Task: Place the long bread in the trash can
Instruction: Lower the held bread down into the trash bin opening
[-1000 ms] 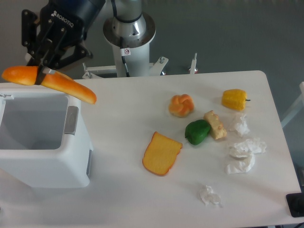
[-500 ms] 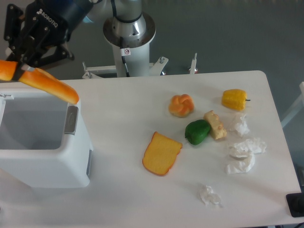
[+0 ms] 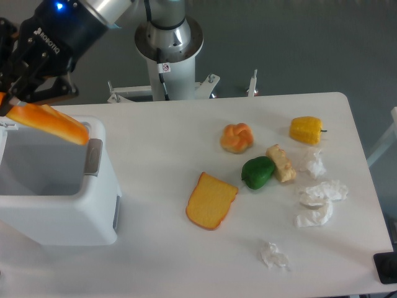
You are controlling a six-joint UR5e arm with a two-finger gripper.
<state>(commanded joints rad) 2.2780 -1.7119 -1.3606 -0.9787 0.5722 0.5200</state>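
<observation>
Silver-grey arm point(image 3: 162, 25) on a round base; black tool point(image 3: 13, 93) lettered ROBOTIQ, a blue light glowing.

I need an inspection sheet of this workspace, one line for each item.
Surface: white table, bare at the front.
Job's things: long bread held tilted above the open white trash can; not yet inside.
Clutter: knotted bun, toast slice, green pepper, yellow pepper, pale bread chunk, crumpled paper pieces.
Grippers: gripper shut on the long bread at the left edge.
Cables: black cable down the robot base.
Surroundings: grey floor; dark object at the right edge.
</observation>
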